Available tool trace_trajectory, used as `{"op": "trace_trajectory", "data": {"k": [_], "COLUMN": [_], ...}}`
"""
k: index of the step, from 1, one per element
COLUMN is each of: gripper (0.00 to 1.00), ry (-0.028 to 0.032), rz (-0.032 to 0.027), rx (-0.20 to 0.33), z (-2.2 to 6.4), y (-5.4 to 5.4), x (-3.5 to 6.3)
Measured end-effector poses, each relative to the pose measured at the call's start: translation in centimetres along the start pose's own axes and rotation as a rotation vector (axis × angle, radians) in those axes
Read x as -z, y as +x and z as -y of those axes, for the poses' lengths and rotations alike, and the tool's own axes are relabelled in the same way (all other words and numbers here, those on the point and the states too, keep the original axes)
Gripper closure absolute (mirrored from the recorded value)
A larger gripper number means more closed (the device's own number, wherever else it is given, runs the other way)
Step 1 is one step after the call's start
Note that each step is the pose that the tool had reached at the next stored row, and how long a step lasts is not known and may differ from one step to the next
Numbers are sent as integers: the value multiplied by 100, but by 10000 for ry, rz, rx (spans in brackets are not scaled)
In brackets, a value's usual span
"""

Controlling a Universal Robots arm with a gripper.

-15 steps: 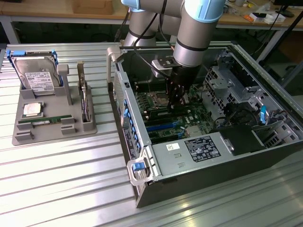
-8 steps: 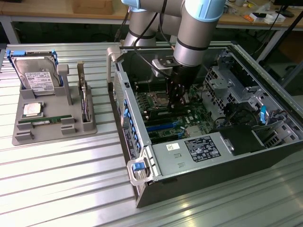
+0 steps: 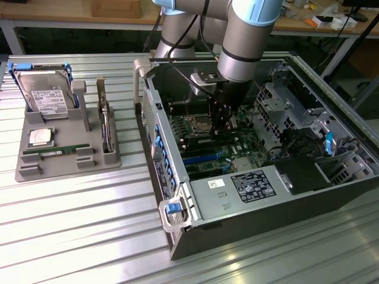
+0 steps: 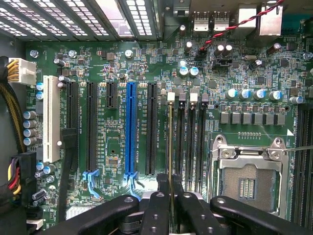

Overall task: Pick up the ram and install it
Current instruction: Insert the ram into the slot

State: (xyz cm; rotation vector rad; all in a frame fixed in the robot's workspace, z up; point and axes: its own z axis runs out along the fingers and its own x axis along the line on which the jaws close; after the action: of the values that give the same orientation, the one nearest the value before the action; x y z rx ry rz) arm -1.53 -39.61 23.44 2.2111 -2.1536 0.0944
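My gripper [image 3: 222, 127] hangs inside the open computer case [image 3: 177, 234], low over the motherboard [image 3: 249, 145]. In the wrist view its black fingers [image 4: 156, 200] are shut on the ram [image 4: 169, 142], which shows edge-on as a thin green-gold strip. The ram stands upright in line with the first of the black memory slots [image 4: 188, 142], beside the open processor socket [image 4: 247, 178]. Whether its lower edge touches the slot I cannot tell.
A grey tray [image 3: 35, 171] at the exterior view's left holds a hard drive [image 3: 47, 94], a silver processor chip [image 3: 40, 137], a green stick [image 3: 56, 152] and an upright card with a bracket [image 3: 105, 127]. Blue and black expansion slots [image 4: 130, 127] and cables [image 4: 14, 122] lie beside the memory slots.
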Motion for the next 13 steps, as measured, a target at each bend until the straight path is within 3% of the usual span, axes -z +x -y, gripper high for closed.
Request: {"op": "trace_trajectory", "data": {"k": [13], "gripper": [87], "ry": [-13], "rz": [0], "rx": [-154], "z": [0], "y": [0], "x": [0]}}
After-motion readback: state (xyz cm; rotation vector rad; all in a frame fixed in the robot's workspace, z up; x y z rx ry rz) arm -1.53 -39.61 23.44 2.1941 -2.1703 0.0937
